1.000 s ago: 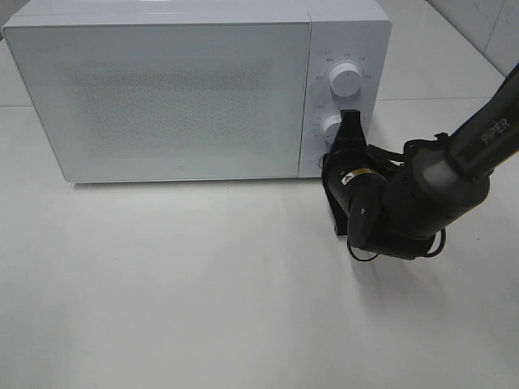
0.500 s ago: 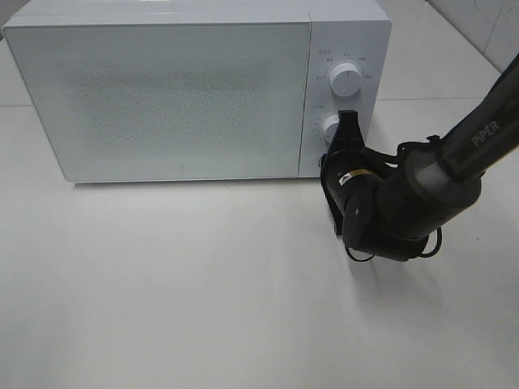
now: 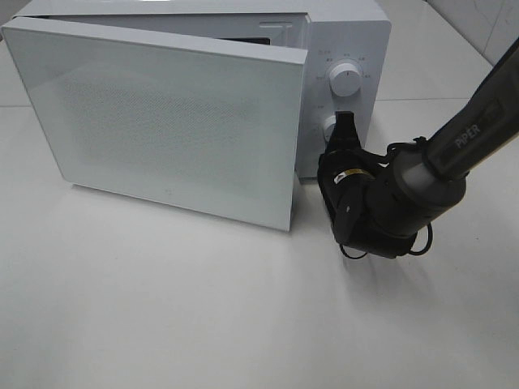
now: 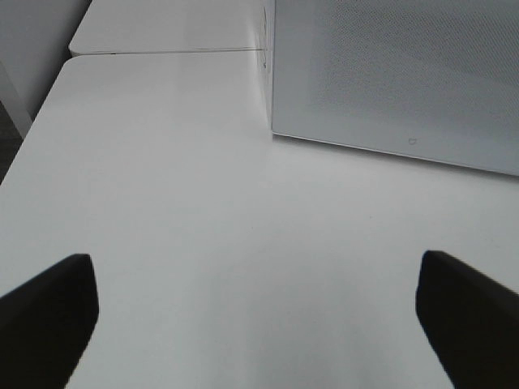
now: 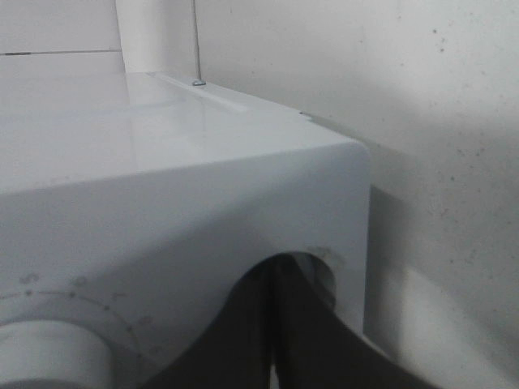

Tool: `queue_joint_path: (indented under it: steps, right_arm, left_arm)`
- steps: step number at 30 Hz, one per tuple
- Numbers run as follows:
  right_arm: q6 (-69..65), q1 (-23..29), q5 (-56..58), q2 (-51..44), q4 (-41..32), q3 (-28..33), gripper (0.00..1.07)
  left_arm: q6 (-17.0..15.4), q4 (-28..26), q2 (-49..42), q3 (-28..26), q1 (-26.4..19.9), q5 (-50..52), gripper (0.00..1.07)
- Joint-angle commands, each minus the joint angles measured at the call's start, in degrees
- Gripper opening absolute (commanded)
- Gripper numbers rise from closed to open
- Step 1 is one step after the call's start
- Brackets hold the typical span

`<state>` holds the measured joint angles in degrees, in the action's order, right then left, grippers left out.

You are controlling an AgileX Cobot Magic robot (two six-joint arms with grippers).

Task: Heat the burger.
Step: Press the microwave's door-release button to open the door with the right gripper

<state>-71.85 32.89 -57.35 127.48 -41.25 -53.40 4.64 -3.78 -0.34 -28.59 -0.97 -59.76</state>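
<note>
**Exterior high view.** White box-shaped microwave oven point(image 3: 349, 32) on a plain white tabletop point(image 3: 203, 316). Flat white speckled door point(image 3: 162, 121) standing ajar, its free edge swung out from the oven front on the control-panel side. Two round white dials on the oven's control panel: upper dial point(image 3: 346, 81) in full view, lower dial point(image 3: 330, 126) partly hidden. Black right gripper point(image 3: 347, 121) in front of the panel, jaws pressed together with nothing between them, tips pushing in the lower dial. Dark right arm reaching in from the oven's panel side.

**Left wrist view.** Black left gripper point(image 4: 255, 271) spread wide and empty, with one dark finger point(image 4: 49, 312) at each lower corner of the picture. Bare tabletop point(image 4: 203, 203) between the fingers. Door point(image 4: 405, 73) well beyond the fingers, its lower edge above the tabletop.

**Right wrist view.** Right gripper point(image 5: 272, 275) clenched to a single dark wedge, tip in a round recess in the oven's panel. White dial with tick marks point(image 5: 49, 356) just beside the wedge; which of the two dials cannot be told.

**Burger.** Not visible in any view; position cannot be told.
</note>
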Motion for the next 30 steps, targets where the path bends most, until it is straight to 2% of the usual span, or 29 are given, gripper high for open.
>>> queue_joint_path:
  steps: [1,15,30]
  right_arm:
    - [1.15,-2.75,-13.75,0.00,0.92,-4.47,0.00]
    - [1.09,-2.75,-10.49,-0.11,1.55,-4.47,0.00]
    - [-2.29,-2.64,2.86,-2.12,6.93,0.34,0.00]
  left_arm:
    - [-0.11,-0.29,-0.97,0.06,0.06,0.23,1.00]
    - [-0.11,-0.29,-0.97,0.06,0.06,0.23,1.00]
    - [-0.11,-0.29,-0.97,0.06,0.06,0.23,1.00]
